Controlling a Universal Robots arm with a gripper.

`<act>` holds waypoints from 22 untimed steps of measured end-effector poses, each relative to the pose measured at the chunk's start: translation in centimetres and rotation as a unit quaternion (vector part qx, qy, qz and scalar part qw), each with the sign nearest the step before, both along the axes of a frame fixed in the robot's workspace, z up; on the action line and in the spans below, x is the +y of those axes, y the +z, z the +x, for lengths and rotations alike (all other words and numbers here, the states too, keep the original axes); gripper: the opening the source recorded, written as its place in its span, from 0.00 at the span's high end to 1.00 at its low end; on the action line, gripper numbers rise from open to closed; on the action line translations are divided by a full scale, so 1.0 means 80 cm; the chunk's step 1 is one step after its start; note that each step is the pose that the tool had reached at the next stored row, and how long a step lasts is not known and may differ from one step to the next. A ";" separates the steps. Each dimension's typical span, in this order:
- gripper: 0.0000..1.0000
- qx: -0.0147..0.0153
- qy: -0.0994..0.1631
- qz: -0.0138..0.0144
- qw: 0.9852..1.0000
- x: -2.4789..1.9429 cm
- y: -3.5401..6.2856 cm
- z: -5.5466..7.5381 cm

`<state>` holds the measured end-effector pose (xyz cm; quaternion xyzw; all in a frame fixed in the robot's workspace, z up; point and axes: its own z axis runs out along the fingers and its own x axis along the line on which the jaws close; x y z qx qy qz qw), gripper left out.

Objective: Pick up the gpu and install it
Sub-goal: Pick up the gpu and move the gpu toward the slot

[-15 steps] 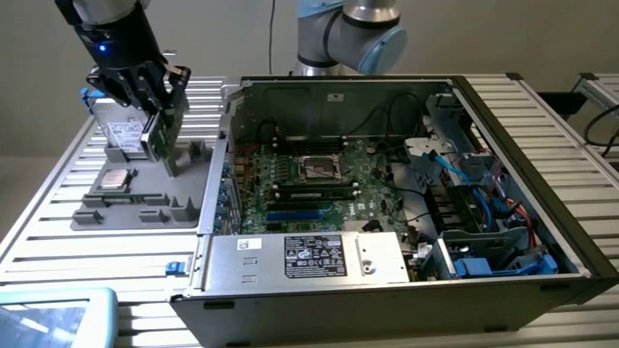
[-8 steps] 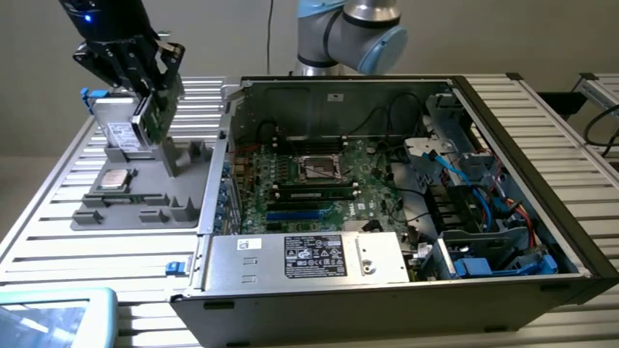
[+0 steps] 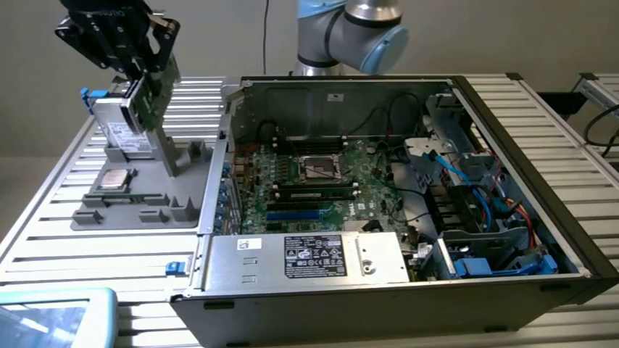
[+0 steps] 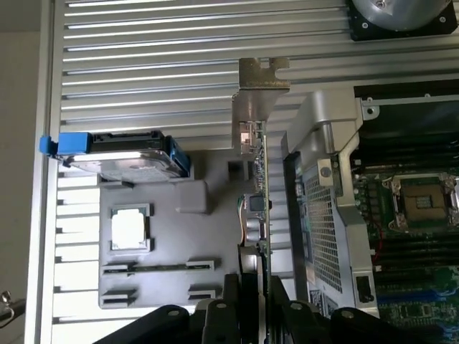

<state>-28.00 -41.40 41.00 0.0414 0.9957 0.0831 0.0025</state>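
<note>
Since the gpu (image 3: 155, 96) is a thin, rigid circuit card, it probably weighs little and will not bend in a grip, but it looks fragile. Its exposed solder joints, small components and contact edge would suffer from a knock or a pinch. The safest hold seems to be across its two flat faces near one end, on the shroud and bare board, not on the parts. That is how the pincer (image 3: 146, 72) has it: the jaws stand partly closed, one on each face, clamped on the card's upper part. The card hangs edge-down below them.

In the wrist view the gpu (image 4: 257, 208) shows edge-on between the pincer (image 4: 259, 301) fingers. A narrow green board carries small chips and a round capacitor, and a silver metal bracket with a notched tab sits at the far end.

It hangs over the grey holder tray (image 3: 145, 212), which lies on the slatted bench (image 3: 53, 243) toward its far edge on the exterior view's left. The tray is just beside the open computer case (image 3: 387, 293). The bracket end has left the tray. A silver hard drive (image 3: 118, 129) with blue tabs and a square CPU chip (image 3: 116, 179) rest in the same tray. The motherboard (image 3: 320, 174) lies bare inside the case.
</note>
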 end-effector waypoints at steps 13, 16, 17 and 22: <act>0.73 0.017 0.000 0.000 1.000 -0.0221 0.028 0.035; 0.73 0.018 0.000 0.000 1.000 -0.0263 0.029 0.050; 0.73 0.018 0.000 0.000 1.000 -0.0278 0.029 0.056; 0.73 0.018 0.000 0.000 1.000 -0.0348 0.031 0.083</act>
